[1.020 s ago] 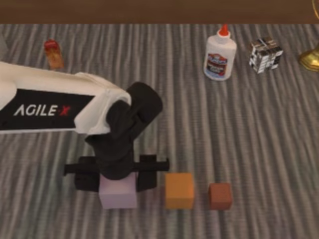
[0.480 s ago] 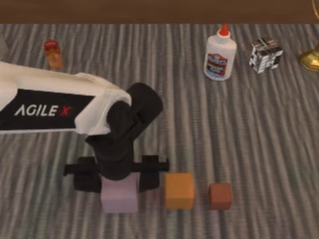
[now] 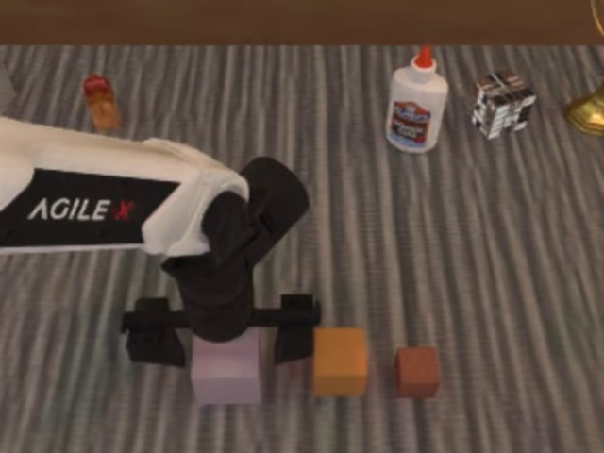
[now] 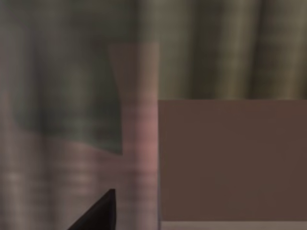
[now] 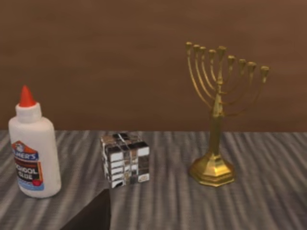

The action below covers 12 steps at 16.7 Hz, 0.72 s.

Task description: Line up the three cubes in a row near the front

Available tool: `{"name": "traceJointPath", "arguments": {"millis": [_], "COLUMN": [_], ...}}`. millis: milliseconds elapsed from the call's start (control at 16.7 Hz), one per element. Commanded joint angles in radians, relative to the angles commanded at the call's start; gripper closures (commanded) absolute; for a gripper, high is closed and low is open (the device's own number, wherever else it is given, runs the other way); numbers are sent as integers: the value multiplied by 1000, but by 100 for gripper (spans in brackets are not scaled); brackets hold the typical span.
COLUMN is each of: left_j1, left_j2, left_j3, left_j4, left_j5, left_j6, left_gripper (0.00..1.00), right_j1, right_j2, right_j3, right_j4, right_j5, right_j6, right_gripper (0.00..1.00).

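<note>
Three cubes stand in a row near the table's front edge: the large lilac-pink cube (image 3: 226, 376) on the left, the orange cube (image 3: 340, 360) in the middle, the small reddish-brown cube (image 3: 417, 371) on the right. My left gripper (image 3: 225, 344) hangs over the lilac-pink cube, open, with its black fingers (image 3: 294, 332) standing clear of both sides of the block. In the left wrist view that cube (image 4: 230, 163) fills the near field beside one dark fingertip (image 4: 100, 213). The right arm is parked out of the top view; its wrist view shows one dark fingertip (image 5: 93, 215), nothing held.
Along the back stand a small orange-red bottle (image 3: 101, 102), a white glue bottle (image 3: 416, 99), a black-and-white patterned puzzle cube (image 3: 502, 102) and a gold candelabrum (image 3: 590, 109). The left arm's white forearm (image 3: 85, 203) crosses the left half of the striped grey table.
The left gripper's fingers have spread apart and let go of the lilac-pink cube, which rests on the table. The other two cubes have not moved.
</note>
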Motion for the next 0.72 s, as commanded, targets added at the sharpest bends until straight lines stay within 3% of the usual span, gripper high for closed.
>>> {"name": "traceJointPath", "arguments": {"millis": [240, 720], "left_j1": [2, 17], "left_j2": [-6, -115], "left_j3": [14, 155], "left_j4": [-17, -270], "left_j5": [0, -1], "left_j6": [-3, -5], "left_gripper": [0, 0], "right_j1": [0, 0], "right_j2": [0, 0], "right_j3": [0, 0], "right_j4": [0, 0], "right_j5": [0, 0], "right_j6": [0, 0], "right_gripper": [0, 0]}}
